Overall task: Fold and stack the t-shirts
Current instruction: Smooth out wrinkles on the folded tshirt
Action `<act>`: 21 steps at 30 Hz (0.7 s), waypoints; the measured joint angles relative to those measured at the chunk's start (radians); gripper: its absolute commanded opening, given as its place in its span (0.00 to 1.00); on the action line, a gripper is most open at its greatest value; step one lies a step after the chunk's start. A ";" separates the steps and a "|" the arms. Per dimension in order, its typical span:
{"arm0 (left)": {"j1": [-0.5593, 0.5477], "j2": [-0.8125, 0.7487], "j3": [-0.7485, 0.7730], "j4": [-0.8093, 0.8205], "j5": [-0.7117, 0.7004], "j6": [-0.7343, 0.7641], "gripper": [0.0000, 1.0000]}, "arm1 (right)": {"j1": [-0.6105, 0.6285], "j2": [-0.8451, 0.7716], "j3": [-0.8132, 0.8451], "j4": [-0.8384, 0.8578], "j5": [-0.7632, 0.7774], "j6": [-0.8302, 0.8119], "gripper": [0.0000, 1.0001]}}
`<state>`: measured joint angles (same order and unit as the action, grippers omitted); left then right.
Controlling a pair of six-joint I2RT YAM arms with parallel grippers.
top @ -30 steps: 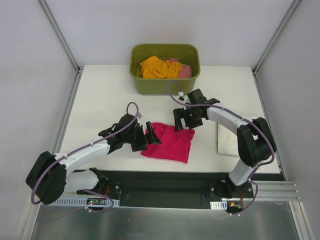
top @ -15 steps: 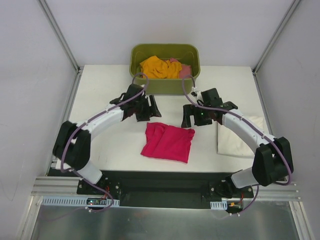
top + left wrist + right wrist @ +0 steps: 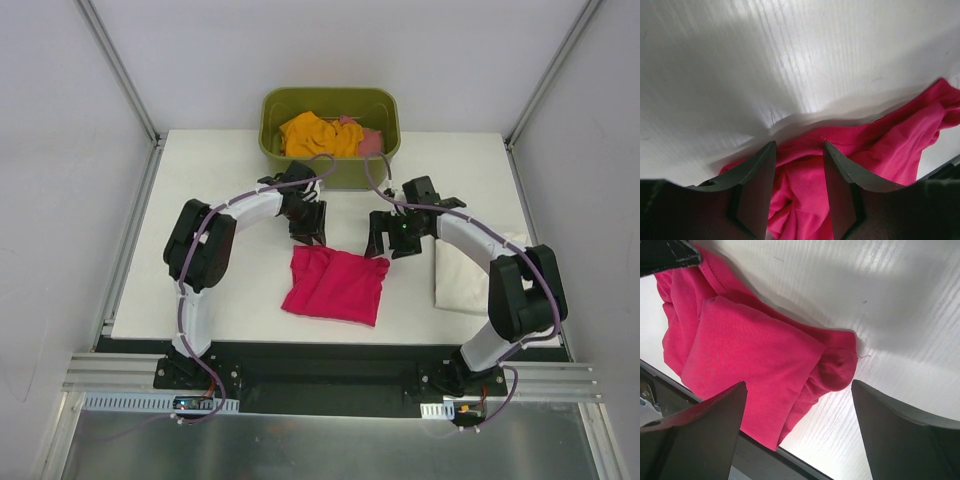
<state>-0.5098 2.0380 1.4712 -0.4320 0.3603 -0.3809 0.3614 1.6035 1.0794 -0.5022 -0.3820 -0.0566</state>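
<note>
Plainly, left tool [image 3: 799, 146] straddles crimson-pink t-shirt [image 3: 890, 145] hem

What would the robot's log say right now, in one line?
target: pink shirt | left gripper: closing, straddling its far edge | right gripper: open, over far right corner | tub: orange shirt inside

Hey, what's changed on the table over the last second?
The left gripper swung from the crimson-pink t-shirt's left side to its far left corner, jaws narrowing over the hem. The right gripper edged slightly right, open. That shirt, the olive-green tub and the cream-white t-shirt stayed put.
</note>
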 measured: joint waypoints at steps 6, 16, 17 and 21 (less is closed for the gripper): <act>-0.001 0.006 0.000 -0.044 0.025 0.030 0.41 | 0.000 0.063 0.035 0.001 -0.026 0.000 0.87; -0.011 -0.008 -0.027 -0.069 0.032 0.049 0.00 | 0.000 0.095 0.056 0.008 -0.054 0.000 0.78; -0.013 -0.013 -0.027 -0.071 0.032 0.050 0.00 | 0.000 0.095 0.056 0.008 -0.055 0.000 0.77; -0.014 -0.047 -0.025 -0.076 0.032 0.052 0.00 | 0.000 0.097 0.058 0.008 -0.065 0.000 0.76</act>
<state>-0.5240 1.9915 1.4464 -0.5083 0.3920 -0.3286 0.3614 1.7008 1.1378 -0.4942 -0.4469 -0.0563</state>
